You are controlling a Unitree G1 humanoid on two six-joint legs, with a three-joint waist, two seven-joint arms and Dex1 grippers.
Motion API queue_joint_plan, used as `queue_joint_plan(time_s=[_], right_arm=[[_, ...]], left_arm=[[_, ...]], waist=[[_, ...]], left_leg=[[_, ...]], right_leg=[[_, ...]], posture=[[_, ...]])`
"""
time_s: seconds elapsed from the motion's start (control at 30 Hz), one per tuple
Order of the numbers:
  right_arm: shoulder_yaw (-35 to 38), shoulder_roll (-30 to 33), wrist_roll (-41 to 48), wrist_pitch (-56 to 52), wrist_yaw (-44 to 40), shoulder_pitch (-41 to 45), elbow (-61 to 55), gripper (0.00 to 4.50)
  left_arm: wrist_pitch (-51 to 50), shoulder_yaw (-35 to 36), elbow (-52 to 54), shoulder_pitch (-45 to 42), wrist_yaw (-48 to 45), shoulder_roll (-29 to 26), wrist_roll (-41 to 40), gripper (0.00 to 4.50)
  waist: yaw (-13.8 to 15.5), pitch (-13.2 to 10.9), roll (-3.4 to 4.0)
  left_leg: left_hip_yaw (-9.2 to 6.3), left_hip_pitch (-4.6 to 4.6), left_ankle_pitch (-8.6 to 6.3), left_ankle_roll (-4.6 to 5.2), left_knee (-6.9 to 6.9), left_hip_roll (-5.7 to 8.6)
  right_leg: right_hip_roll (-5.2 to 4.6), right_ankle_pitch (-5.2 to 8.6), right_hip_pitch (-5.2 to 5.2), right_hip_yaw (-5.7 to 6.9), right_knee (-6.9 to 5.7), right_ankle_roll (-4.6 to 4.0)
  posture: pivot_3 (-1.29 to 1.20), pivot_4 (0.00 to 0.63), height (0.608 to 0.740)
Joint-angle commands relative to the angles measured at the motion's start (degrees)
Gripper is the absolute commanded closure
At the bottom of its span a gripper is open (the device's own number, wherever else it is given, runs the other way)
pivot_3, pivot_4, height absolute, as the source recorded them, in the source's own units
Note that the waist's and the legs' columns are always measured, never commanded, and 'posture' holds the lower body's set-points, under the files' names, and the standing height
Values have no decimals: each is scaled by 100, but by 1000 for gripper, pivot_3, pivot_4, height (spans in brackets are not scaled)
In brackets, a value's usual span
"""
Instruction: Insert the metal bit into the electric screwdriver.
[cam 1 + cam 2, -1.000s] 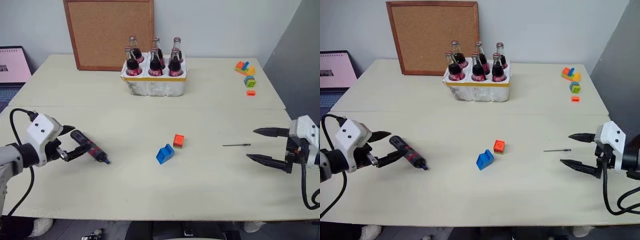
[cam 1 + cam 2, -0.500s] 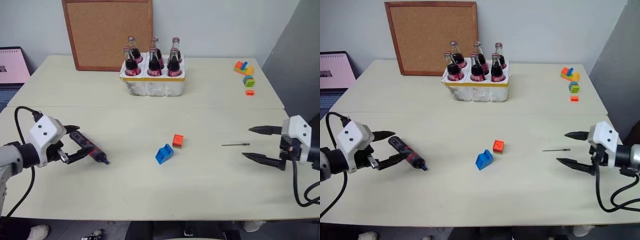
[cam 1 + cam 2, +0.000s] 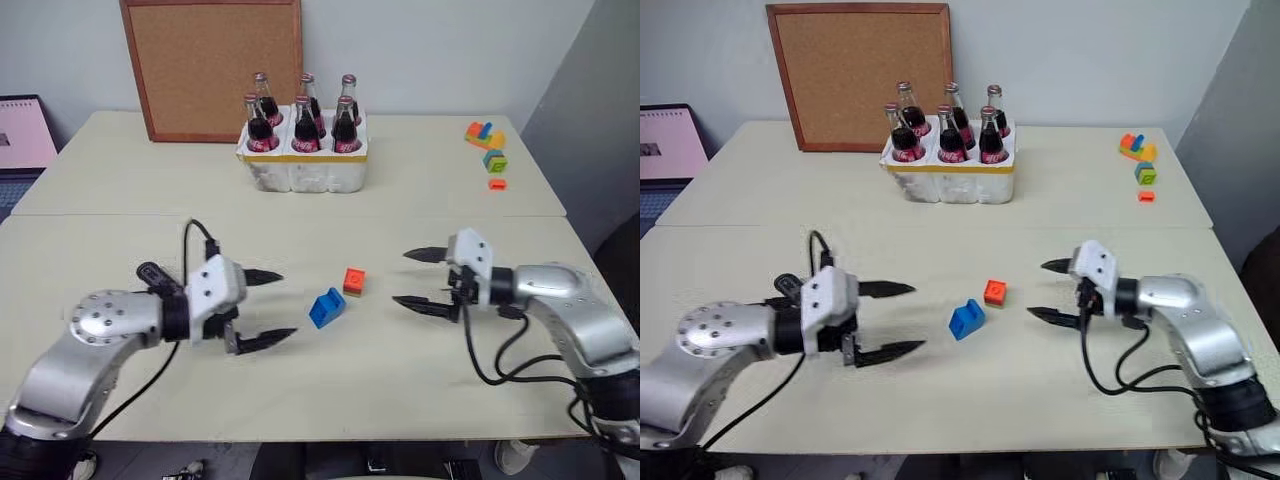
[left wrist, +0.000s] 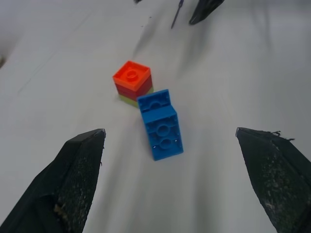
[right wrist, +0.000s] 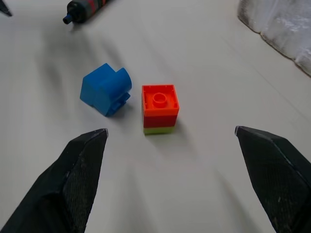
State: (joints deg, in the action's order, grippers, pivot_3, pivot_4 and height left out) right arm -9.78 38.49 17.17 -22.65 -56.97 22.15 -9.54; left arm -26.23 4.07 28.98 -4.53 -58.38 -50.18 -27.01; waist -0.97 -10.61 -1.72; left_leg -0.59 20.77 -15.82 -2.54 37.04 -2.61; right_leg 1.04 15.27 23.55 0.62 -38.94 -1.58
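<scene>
The electric screwdriver (image 5: pixel 86 8) shows its dark tip and red band in the right wrist view, lying on the table past the blue block. The head views show a dark end of it (image 3: pixel 151 272) behind my left wrist. My left gripper (image 3: pixel 286 304) is open and empty, pointing at the blue block (image 3: pixel 327 307), with the screwdriver behind it. The metal bit (image 4: pixel 177 12) is a thin rod lying on the table beneath my right gripper (image 3: pixel 400 277). That gripper is open, holds nothing and faces the orange block (image 3: pixel 355 280); its hand hides the bit in the head views.
A white crate of cola bottles (image 3: pixel 305 165) and a cork board (image 3: pixel 212 65) stand at the back. Small coloured blocks (image 3: pixel 487 140) lie at the far right, and a laptop (image 3: pixel 25 130) sits at the far left. The two blocks lie between my grippers.
Both arms swung inward toward the table's middle. The left gripper passed the screwdriver, leaving it behind, and the right gripper moved over the bit. Both stayed open.
</scene>
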Motion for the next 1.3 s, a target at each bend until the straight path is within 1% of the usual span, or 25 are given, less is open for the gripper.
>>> queue_joint_plan(time_s=[0.03,0.23,0.43,0.57,0.6,0.63,0.7,0.83,0.97,1.03,1.13,1.17,1.3], right_arm=[[-259,-311,-234,325,-63,362,470,80],[-583,-862,-553,663,-38,805,1205,80],[-712,-1203,-705,865,-148,1027,1690,80],[-811,-1369,-813,973,-233,1134,1968,80],[-815,-1395,-831,983,-239,1154,2016,450],[-811,-1410,-844,994,-245,1164,2037,572],[-784,-1436,-835,985,-272,1167,2043,1018],[-749,-1419,-867,1018,-308,1100,1957,2013],[-657,-1383,-879,1086,-273,1080,1868,2981],[-592,-1364,-863,1076,-218,1066,1785,3042],[-323,-1223,-828,1011,-18,915,1496,3042],[-124,-1095,-836,982,128,794,1375,3042],[761,-633,-921,832,859,335,1166,3042]], left_arm=[[78,-207,48,-268,59,132,43,25],[86,-477,-49,-541,-27,230,63,25],[398,-602,-240,-649,-123,283,238,25],[170,-636,-299,-685,-195,262,120,25],[185,-643,-298,-685,-220,254,131,0],[218,-642,-290,-674,-226,261,152,0],[281,-638,-274,-629,-127,367,199,0],[187,-658,-225,-580,-157,409,113,0],[383,-657,-219,-568,-306,388,143,0],[412,-631,-232,-577,-359,438,59,0],[437,-568,-278,-707,-262,711,-137,0],[342,-639,-297,-819,-199,849,-205,0],[113,-1010,-381,-1158,-131,1240,-246,0]], waist=[[-2,0,0],[-3,0,0],[-4,0,0],[-5,0,0],[-9,0,1],[-12,0,1],[-16,0,1],[-25,0,1],[-46,0,1],[-47,0,1],[-36,0,1],[-39,0,0],[98,0,1]], left_leg=[[-1,0,0,0,0,0],[1,2,0,0,3,2],[-3,1,0,1,2,1],[-1,2,0,1,3,1],[-1,1,0,1,3,1],[-1,1,0,1,3,1],[-4,1,0,1,3,1],[-4,3,0,1,3,1],[-6,2,0,1,3,0],[-7,2,0,1,3,0],[-6,3,0,1,3,1],[-7,4,0,1,3,0],[-6,10,0,1,9,7]], right_leg=[[0,0,0,0,0,0],[-1,0,0,-3,0,0],[0,-1,0,-1,-2,-1],[0,-1,1,-2,-2,-1],[0,-1,1,-3,-2,-1],[0,-1,1,-2,-3,-1],[0,-1,1,0,-4,-1],[0,-1,1,-1,-3,-1],[0,-1,1,1,-4,-1],[0,-1,1,1,-4,-1],[-1,-1,1,1,-4,-1],[-3,-1,1,1,-3,-1],[-8,-1,-1,1,0,0]], posture=[[0,150,740],[0,150,740],[0,150,740],[0,150,740],[0,150,740],[0,150,740],[0,150,740],[0,150,740],[0,150,740],[0,150,740],[0,150,740],[0,150,740],[0,150,740]])
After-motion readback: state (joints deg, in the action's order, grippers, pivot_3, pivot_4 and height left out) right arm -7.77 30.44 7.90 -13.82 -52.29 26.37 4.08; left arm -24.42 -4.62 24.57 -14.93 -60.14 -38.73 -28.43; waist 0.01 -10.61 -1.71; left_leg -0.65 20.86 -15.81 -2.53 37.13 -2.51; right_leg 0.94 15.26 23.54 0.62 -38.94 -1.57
